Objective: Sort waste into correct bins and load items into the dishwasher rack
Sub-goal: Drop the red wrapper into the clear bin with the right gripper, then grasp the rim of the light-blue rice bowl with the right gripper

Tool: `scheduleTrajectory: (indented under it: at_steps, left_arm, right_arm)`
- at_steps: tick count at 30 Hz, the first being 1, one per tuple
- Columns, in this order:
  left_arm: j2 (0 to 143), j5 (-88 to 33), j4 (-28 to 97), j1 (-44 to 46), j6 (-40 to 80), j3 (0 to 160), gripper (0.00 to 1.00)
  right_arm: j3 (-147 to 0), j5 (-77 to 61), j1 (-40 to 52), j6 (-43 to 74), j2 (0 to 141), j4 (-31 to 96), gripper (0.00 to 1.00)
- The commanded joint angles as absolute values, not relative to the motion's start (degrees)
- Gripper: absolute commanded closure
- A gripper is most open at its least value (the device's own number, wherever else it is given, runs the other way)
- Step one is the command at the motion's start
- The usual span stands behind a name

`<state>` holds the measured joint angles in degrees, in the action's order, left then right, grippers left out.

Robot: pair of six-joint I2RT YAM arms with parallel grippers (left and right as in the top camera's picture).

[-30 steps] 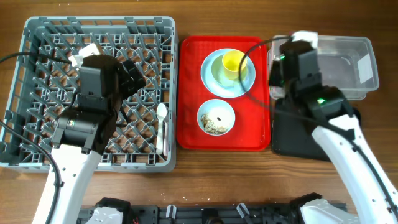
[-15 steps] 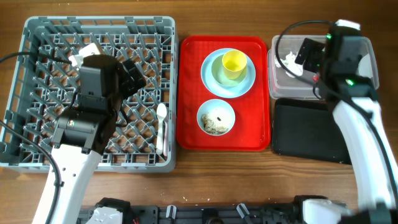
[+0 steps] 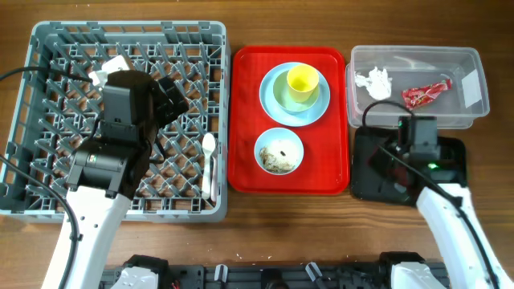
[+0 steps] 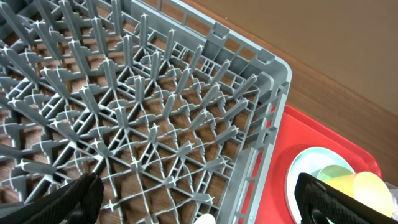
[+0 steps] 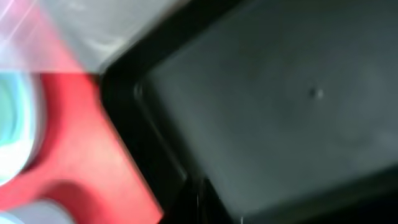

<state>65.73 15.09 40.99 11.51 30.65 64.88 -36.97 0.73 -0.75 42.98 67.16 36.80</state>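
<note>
The grey rack [image 3: 48,40] holds a white spoon [image 3: 209,164] at its right side; a white piece [image 3: 104,74] shows by my left arm. My left gripper [image 3: 173,96] is open and empty above the rack's pegs [image 4: 155,124]. The red tray [image 3: 241,120] carries a yellow cup [image 3: 303,81] in a pale green dish [image 3: 281,95] on a light blue plate [image 3: 321,104], and a light blue bowl [image 3: 291,138] with food scraps [image 3: 278,163]. The clear tub [image 3: 474,112] holds the tissue [image 3: 374,81] and red wrapper [image 3: 424,93]. My right gripper [image 3: 399,152] hovers over the black tray [image 3: 454,189]; its jaws are blurred.
The right wrist view is blurred: the black tray [image 5: 280,93], the red tray [image 5: 74,137] and the clear tub's corner [image 5: 93,25]. The left wrist view shows the rack's right wall [image 4: 267,124], the red tray [image 4: 292,143] and the yellow cup [image 4: 367,186]. Bare wooden table lies in front.
My right arm has pulled back from over the clear tub to above the black tray. The tissue now lies in the tub beside the red wrapper. The left arm has not moved.
</note>
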Motion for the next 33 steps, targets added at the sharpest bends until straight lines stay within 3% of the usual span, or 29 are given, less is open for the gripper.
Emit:
scheduleTrajectory:
  at_steps: [1, 4, 5, 10, 11, 12, 14, 16, 17, 21, 24, 25, 26, 29, 33]
  left_arm:
    - [65.69, 15.66, 40.84, 11.11, 30.41, 65.28, 0.00]
    - [65.69, 15.66, 40.84, 11.11, 30.39, 65.28, 0.00]
    - [65.69, 15.66, 40.84, 11.11, 30.39, 65.25, 0.00]
    - [65.69, 15.66, 40.84, 11.11, 30.41, 65.28, 0.00]
    - [65.69, 15.66, 40.84, 11.11, 30.39, 65.28, 0.00]
    - [65.69, 15.66, 40.84, 11.11, 30.41, 65.28, 0.00]
    - [65.69, 15.66, 40.84, 11.11, 30.41, 65.28, 0.00]
    - [65.69, 15.66, 40.84, 11.11, 30.41, 65.25, 0.00]
    - [65.69, 15.66, 40.82, 11.11, 30.41, 65.28, 0.00]
    - [65.69, 15.66, 40.84, 11.11, 30.41, 65.28, 0.00]
    - [65.69, 15.66, 40.84, 11.11, 30.39, 65.25, 0.00]
    - [65.69, 15.66, 40.84, 11.11, 30.39, 65.25, 0.00]
    - [65.69, 15.66, 40.84, 11.11, 30.39, 65.25, 0.00]
    - [65.69, 15.66, 40.84, 11.11, 30.41, 65.25, 0.00]
    - [65.69, 15.66, 40.84, 11.11, 30.41, 65.25, 0.00]
  right_arm:
    - [-30.33, 2.00, -0.73, 44.71, 70.48, 30.13, 0.96]
    - [-27.86, -2.90, -0.73, 35.79, 75.26, 25.71, 0.95]
    - [-27.86, -6.39, -0.73, 32.73, 76.38, 24.49, 0.90]
    - [-27.86, -8.29, -0.73, 29.89, 76.51, 24.27, 0.85]
    - [-27.92, -7.77, -0.73, 29.98, 76.51, 24.97, 0.75]
    - [-29.04, -3.62, -0.73, 31.99, 76.51, 27.51, 0.55]
    - [-36.21, 3.86, -0.73, 32.84, 76.23, 36.29, 0.47]
    - [-48.69, 2.39, -0.71, 29.10, 75.13, 49.52, 0.47]
    - [-56.51, -4.58, -0.71, 20.93, 75.02, 57.21, 0.47]
    - [-60.53, -27.11, 4.78, 8.91, 75.18, 60.66, 0.46]
    - [-60.40, -26.85, 15.92, 9.13, 75.22, 58.13, 0.46]
    - [-60.34, -24.16, 25.02, 11.49, 75.90, 52.64, 0.48]
    - [-60.27, -19.11, 29.65, 15.11, 76.86, 49.69, 0.52]
    - [-59.02, -1.85, 42.02, 24.14, 83.55, 40.07, 0.79]
    - [-59.02, 4.73, 42.59, 27.20, 96.92, 33.69, 0.83]
